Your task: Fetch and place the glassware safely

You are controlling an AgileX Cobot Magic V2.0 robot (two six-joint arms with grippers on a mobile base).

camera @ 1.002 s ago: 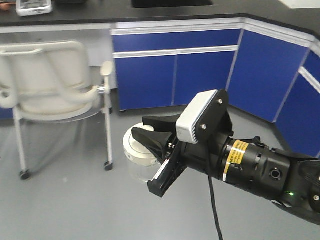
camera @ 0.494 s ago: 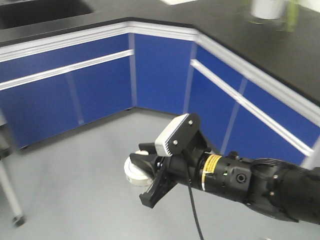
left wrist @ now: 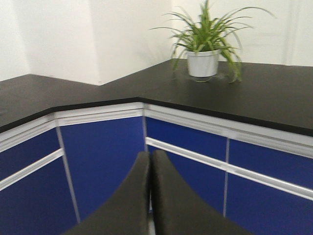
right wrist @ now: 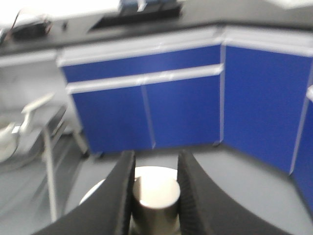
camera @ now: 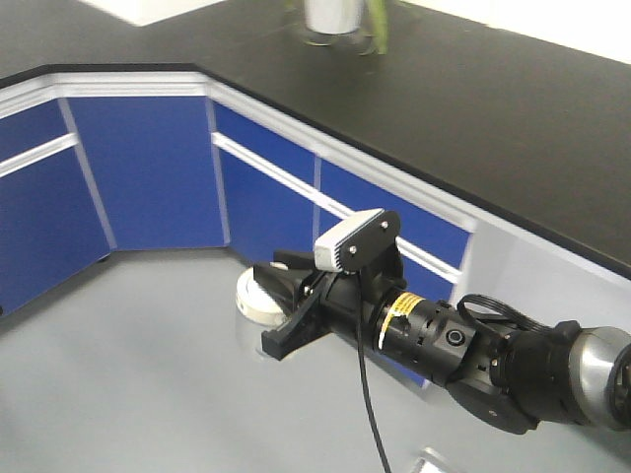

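The glassware is a small clear jar (camera: 251, 301) with a cream-white lid, held in the air above the grey floor in the front view. My right gripper (camera: 271, 307) is shut on the lid's central knob (right wrist: 155, 193), which sits between the two black fingers (right wrist: 122, 186) of this gripper (right wrist: 155, 161) in the right wrist view. The lid's rim (right wrist: 93, 195) shows to the left below them, and the glass body is hidden there. My left gripper (left wrist: 150, 156) is shut and empty, pointing at the blue cabinets.
Blue cabinets (camera: 148, 168) under a black countertop (camera: 473, 108) run round a corner. A potted plant (left wrist: 203, 62) stands on the counter and also shows in the front view (camera: 330, 15). A white chair (right wrist: 19, 132) is at the left of the right wrist view.
The front view has swung right along the cabinets; the white chair has left it and the counter with the plant has come in. My right gripper keeps hold of the jar.
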